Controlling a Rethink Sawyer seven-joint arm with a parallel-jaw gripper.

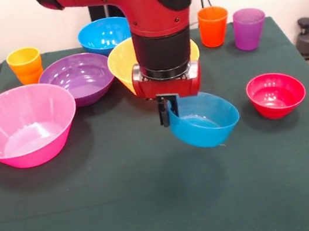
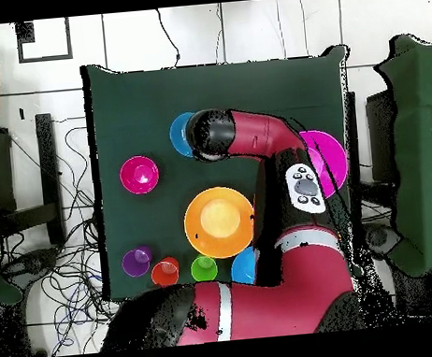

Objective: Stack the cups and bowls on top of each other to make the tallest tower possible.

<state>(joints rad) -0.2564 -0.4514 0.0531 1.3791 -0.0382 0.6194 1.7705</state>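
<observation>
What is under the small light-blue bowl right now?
Only bare green table shows below the small light-blue bowl, which looks lifted by its rim in the gripper. The arm covers most of it overhead.

Open bench [image 1: 158,209] across the near front, pink bowl [image 1: 23,125] and purple bowl [image 1: 77,78] crowding one side, red bowl [image 1: 275,94] on the other, cups [image 1: 213,25] lining the back edge.
</observation>
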